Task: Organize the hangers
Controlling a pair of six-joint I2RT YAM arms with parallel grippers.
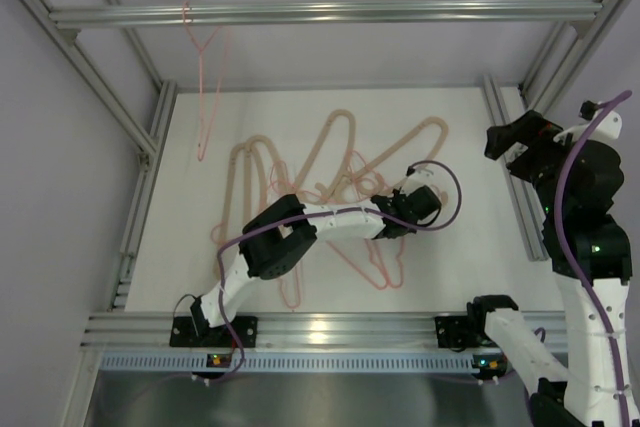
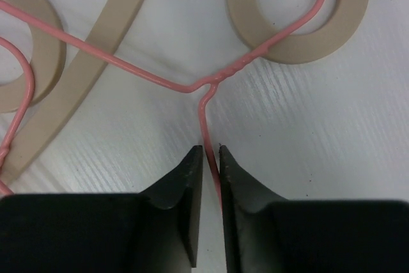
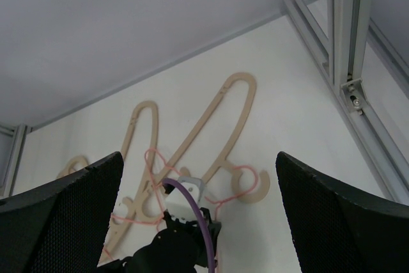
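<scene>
- The table (image 1: 470, 127) is fenced by frame rails (image 1: 505, 157) at left, right and near side. There is bare room along the right side and far edge.
- The beige hangers (image 1: 335, 147) lie tangled with pink ones mid-table, overlapping.
- One hung hanger (image 1: 203, 87), pink, dangles from the top bar (image 1: 330, 13) at far left, well apart from the heap.
- The left gripper (image 2: 211, 151) is low at the heap's right end. Its jaws are narrow with the wire of a pink hanger (image 2: 230, 73) running between them, just below the twisted neck. A slit of table shows beside the wire, so I cannot tell whether it is pinched.
- The left arm covers the heap's near middle in the top view, so an exact count is not possible.
- The right gripper (image 3: 198, 164) is raised at the right edge, jaws wide, nothing between them.
</scene>
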